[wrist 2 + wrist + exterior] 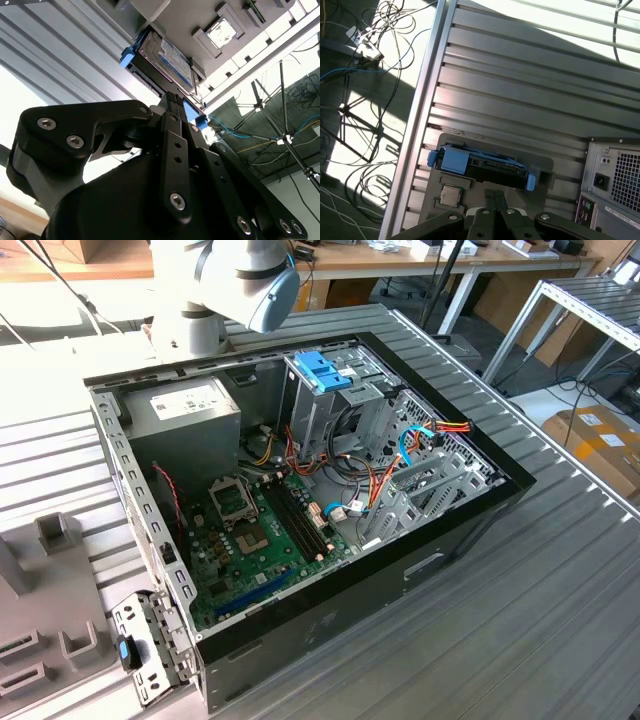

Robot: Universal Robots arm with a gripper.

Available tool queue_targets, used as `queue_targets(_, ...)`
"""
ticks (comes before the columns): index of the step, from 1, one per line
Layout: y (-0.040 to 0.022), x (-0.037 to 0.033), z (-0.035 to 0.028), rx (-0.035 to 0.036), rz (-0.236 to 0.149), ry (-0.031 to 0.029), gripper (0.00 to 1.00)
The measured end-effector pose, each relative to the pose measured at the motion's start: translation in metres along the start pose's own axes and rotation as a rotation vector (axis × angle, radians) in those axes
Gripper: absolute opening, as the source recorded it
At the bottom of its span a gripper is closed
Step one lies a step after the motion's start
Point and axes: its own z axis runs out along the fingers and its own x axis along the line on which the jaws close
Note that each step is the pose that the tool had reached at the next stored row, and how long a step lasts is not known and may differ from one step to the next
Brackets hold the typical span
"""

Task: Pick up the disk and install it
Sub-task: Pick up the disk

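The gripper [495, 196] hovers by the disk [490, 170], upright on its edge in a grey holder [545, 165] on the worktop [520, 85] near the computer case [615, 175], jaws pressed together and empty, so a sound grasp probably needs them opened and centred across its rails.

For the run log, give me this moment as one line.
flat grey-silver metal disk in light-blue plastic rails: resting on grey holder tray | black gripper: shut, beside disk | installed: no
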Motion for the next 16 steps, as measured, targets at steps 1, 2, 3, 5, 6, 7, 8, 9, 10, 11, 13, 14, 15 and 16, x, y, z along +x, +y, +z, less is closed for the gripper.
queue_targets(1,0.0000,0.0000,0.0000,0.0000,-0.002,0.0001,0.11)
queue_targets(2,0.0000,0.0000,0.0000,-0.0001,-0.003,0.0002,0.11)
queue_targets(3,0.0000,0.0000,0.0000,-0.0001,-0.005,0.0003,0.11)
queue_targets(5,0.0000,0.0000,0.0000,-0.0003,-0.010,0.0005,0.11)
queue_targets(6,0.0000,0.0000,0.0000,-0.0003,-0.012,0.0007,0.11)
queue_targets(7,0.0000,0.0000,0.0000,-0.0004,-0.015,0.0008,0.11)
queue_targets(8,0.0000,0.0000,0.0000,-0.0006,-0.018,0.0010,0.11)
queue_targets(9,0.0000,0.0000,0.0000,-0.0006,-0.020,0.0011,0.11)
queue_targets(10,0.0000,0.0000,0.0000,-0.0006,-0.021,0.0012,0.11)
queue_targets(11,0.0000,0.0000,0.0000,-0.0007,-0.023,0.0013,0.11)
queue_targets(13,0.0000,0.0000,0.0000,-0.0009,-0.029,0.0016,0.11)
queue_targets(14,0.0000,0.0000,0.0000,-0.0009,-0.032,0.0018,0.11)
queue_targets(15,0.0000,0.0000,0.0000,-0.0010,-0.034,0.0019,0.11)
queue_targets(16,0.0000,0.0000,0.0000,-0.0010,-0.035,0.0020,0.11)
